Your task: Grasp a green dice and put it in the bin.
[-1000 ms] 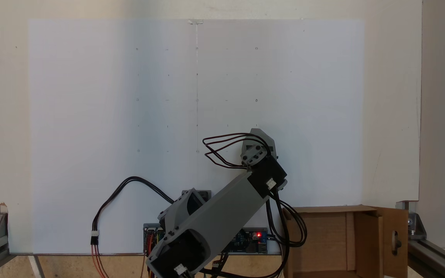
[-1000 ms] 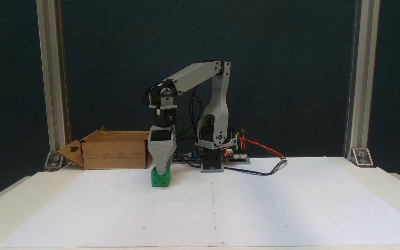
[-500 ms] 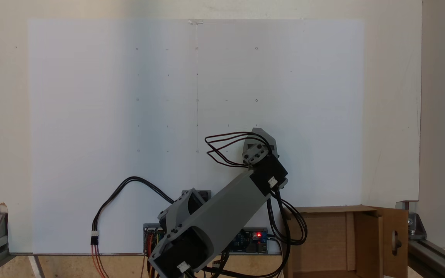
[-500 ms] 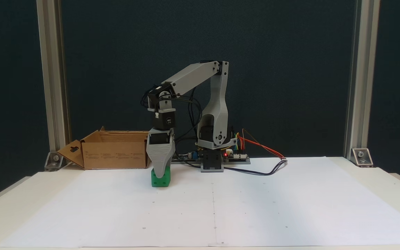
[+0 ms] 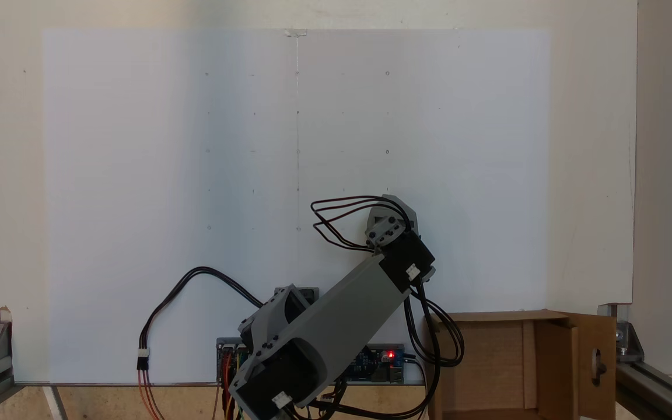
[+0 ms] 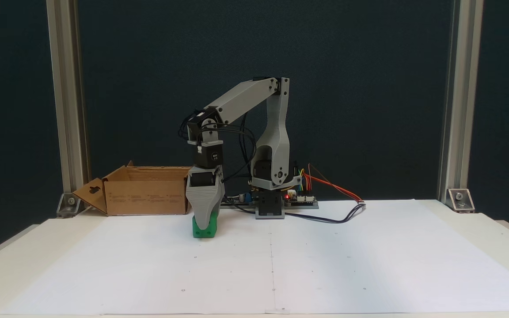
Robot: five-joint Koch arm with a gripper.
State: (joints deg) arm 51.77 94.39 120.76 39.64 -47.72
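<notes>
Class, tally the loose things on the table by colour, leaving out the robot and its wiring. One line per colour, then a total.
Green: 1, the green dice, under the gripper
Brown: 1, the cardboard bin
White: 1, the paper sheet
Total: 3

We see the grey arm standing upright on its base, its forearm sloping down to the left in a fixed view. The wrist points straight down, and the gripper hangs low; only 1 jaw face shows, hiding its opening.
</notes>
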